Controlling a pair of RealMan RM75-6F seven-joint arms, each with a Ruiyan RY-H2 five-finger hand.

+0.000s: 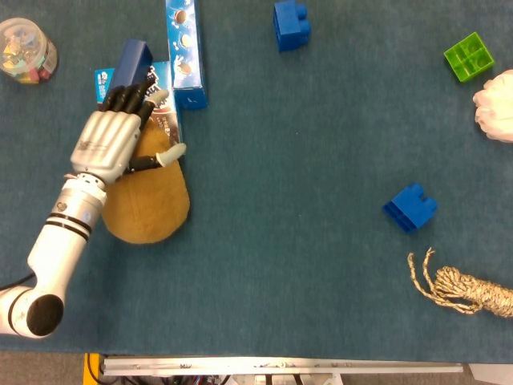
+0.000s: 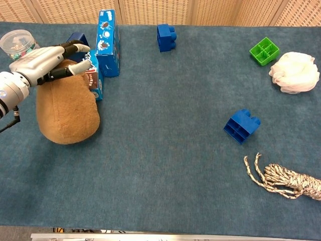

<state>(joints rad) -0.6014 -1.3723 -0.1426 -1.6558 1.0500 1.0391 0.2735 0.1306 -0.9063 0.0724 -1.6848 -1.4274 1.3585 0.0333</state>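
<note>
My left hand hovers over the far end of a brown rounded plush cushion, with its fingers stretched out and apart and nothing in them. The fingertips reach above a small blue snack box lying against the cushion. In the chest view the left hand sits just above the cushion, thumb pointing toward the small box. A taller blue snack box stands right beside it. My right hand shows in neither view.
A dark blue block lies behind the fingers and a clear jar stands far left. Blue bricks, a green brick, a white mesh puff and a coiled rope lie to the right.
</note>
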